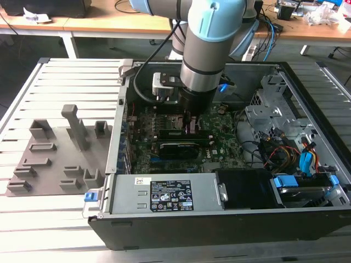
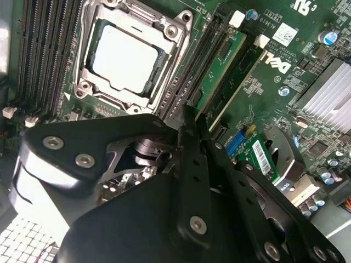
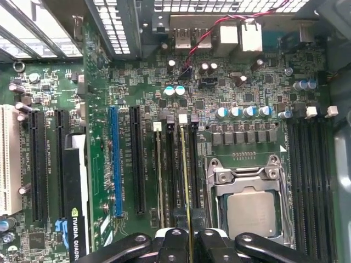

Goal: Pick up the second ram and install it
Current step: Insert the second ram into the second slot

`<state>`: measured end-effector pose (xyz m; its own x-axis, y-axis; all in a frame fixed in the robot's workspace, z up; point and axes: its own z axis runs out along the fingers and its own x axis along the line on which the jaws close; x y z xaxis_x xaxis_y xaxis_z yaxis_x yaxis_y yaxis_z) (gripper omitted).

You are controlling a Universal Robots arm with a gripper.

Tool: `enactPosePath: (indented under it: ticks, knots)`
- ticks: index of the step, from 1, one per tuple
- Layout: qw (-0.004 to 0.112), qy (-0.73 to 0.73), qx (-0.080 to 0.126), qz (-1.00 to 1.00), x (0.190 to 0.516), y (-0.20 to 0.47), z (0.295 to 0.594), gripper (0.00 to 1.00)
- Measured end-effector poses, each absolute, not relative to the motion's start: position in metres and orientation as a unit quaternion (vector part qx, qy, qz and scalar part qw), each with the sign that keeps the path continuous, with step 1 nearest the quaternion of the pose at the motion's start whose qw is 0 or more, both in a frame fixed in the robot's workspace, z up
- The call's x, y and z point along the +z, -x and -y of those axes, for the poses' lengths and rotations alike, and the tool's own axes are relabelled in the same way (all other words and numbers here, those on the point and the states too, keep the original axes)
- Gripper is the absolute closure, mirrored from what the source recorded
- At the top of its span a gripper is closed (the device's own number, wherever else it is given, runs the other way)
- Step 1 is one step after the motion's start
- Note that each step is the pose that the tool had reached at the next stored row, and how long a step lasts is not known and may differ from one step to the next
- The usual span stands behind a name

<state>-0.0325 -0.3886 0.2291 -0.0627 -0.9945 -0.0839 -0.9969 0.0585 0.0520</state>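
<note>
Gripper (image 3: 186,236) jaws pinch the second ram (image 3: 185,170) edge-on between them; stick stands upright in 1 memory slot just beside the CPU socket (image 3: 249,205) on the motherboard (image 3: 131,93).

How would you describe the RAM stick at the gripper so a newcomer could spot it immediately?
Inside the open computer case, find the metal-framed CPU socket on the green motherboard. In the first wrist view, long black memory slots run beside it. The second ram is the thin green board standing on edge there, between the gripper's fingertips, unlike the empty slots alongside.
</note>
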Motion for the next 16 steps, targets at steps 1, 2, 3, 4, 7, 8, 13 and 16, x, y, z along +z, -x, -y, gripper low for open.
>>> enactPosePath:
  ticks: [1,2,3,4,7,8,13,16]
  knots:
    - [0.013,0.684,0.048,-0.727,0.229,0.033,0.388,0.86]
    - [0.013,0.685,0.048,-0.727,0.228,0.033,0.388,0.86]
    - [0.013,0.684,0.048,-0.727,0.227,0.033,0.388,0.86]
    - [0.012,0.684,0.047,-0.727,0.226,0.034,0.388,0.86]
    - [0.012,0.684,0.047,-0.727,0.222,0.033,0.387,0.86]
    - [0.012,0.684,0.047,-0.728,0.222,0.033,0.387,0.86]
    - [0.012,0.684,0.047,-0.727,0.222,0.033,0.387,0.86]
    - [0.012,0.684,0.047,-0.727,0.218,0.033,0.387,0.86]
